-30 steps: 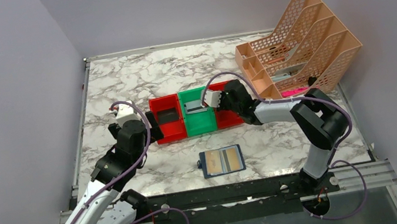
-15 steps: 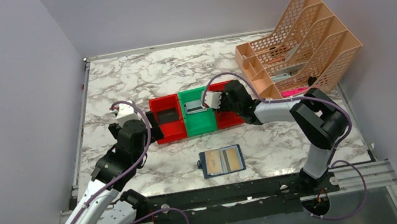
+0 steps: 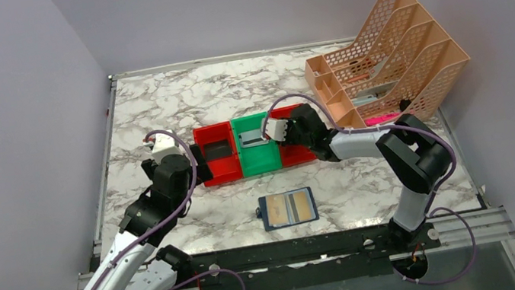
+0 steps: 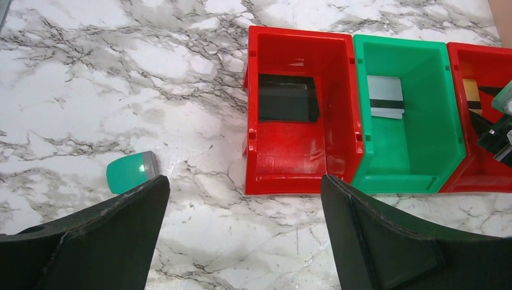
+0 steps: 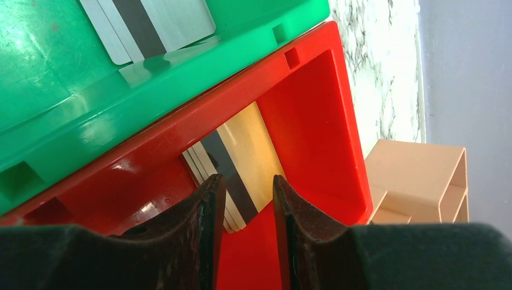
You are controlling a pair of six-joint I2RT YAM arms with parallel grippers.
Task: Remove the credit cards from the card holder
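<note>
The navy card holder (image 3: 288, 208) lies open on the marble table, near the front. A black card (image 4: 288, 98) rests in the left red bin (image 4: 290, 172). A silver card (image 4: 386, 96) lies in the green bin (image 4: 416, 163). The gold card (image 5: 256, 151) lies in the right red bin (image 5: 314, 115), free of the fingers. My right gripper (image 5: 249, 181) hovers just over that card with its jaws a little apart and nothing between them. My left gripper (image 4: 244, 205) stands wide open above bare table, to the left of the left red bin.
A small teal block (image 4: 130, 172) lies on the table beside my left fingertip. An orange mesh file rack (image 3: 387, 56) stands at the back right. Grey walls close in the table on three sides.
</note>
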